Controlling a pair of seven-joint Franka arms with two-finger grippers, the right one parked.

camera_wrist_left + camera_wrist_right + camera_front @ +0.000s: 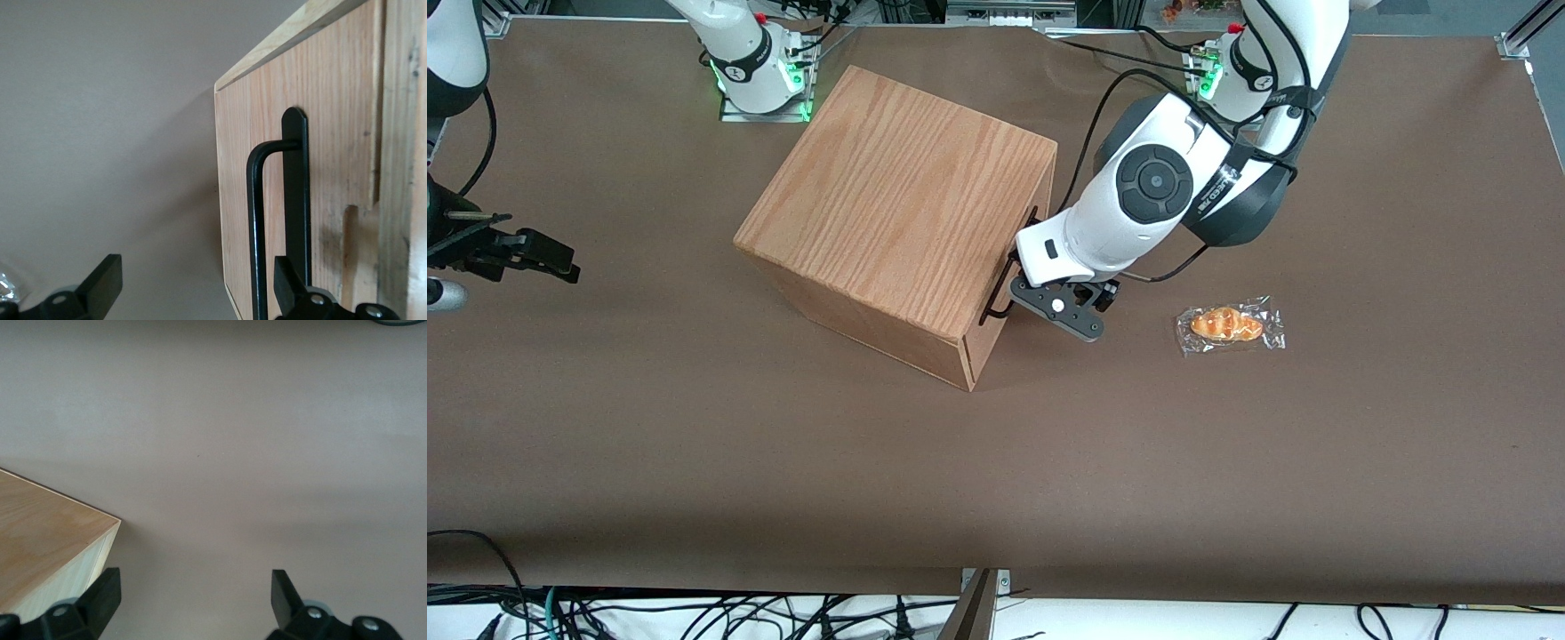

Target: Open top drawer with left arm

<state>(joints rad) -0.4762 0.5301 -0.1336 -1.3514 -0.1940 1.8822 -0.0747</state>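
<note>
At the box's front, near mid-tabletop, the left arm (1152, 209) sets its hand (193, 293) wide open astride the drawer (293, 200) handle (257, 220), gripping nothing; one finger (290, 283) sits inside the bar, apparently so closing catches it for the pull.

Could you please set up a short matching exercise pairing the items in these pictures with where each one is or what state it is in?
Things:
1. top drawer
2. gripper
3. wrapped pastry
4. handle

States:
A. jaws open, one on each side of the bar
B. flat on the table, apart from the box
C. thin black bar
D. shut

Pairs: 1-D, 2-A, 3-B, 4-C
</note>
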